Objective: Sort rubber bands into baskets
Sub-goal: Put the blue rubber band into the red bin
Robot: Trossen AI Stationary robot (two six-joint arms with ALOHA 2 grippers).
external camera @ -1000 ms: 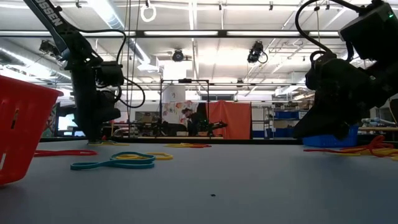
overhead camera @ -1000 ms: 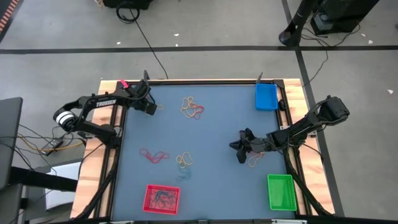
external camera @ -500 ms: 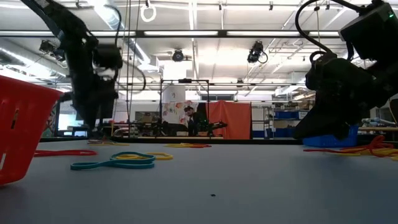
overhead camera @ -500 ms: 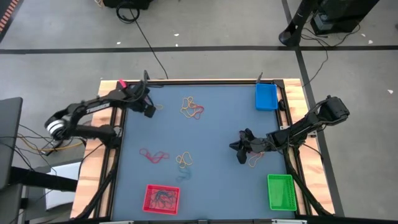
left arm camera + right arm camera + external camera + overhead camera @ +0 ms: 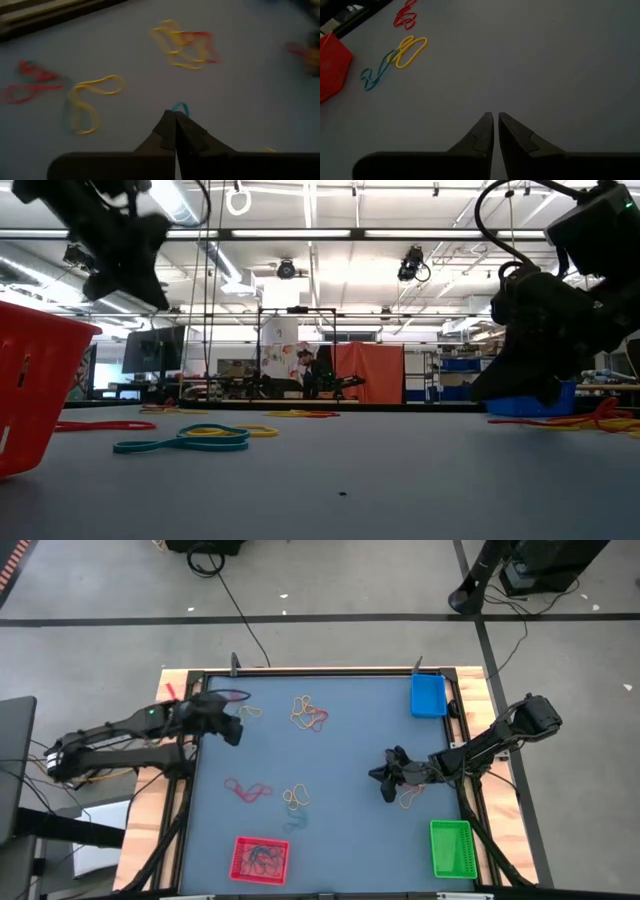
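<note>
My left gripper: clenched, raised off the table at the left-centre of the high view, high in the upper left of the low view.
In my grip: a teal rubber band showed as a small loop just past my closed fingertips; I judged it pinched there.
Step in hand: pick done, carrying the band to a spot on the table.
Just below me: a yellow band tangled with a blue one lay in the left-centre of my wrist view, with red bands beside it at the left edge.
Further out: a yellow-and-red cluster at the upper centre, untouched.
My right gripper: waiting low at the right-centre of the high view, fingers nearly together and holding nothing.
Baskets: red basket at the lower left-centre of the high view, green basket at the lower right, blue basket at the upper right, all well apart from me.
Next move: back down to the table near the upper left of the mat, keeping clenched until I was ready to set the band down there.
</note>
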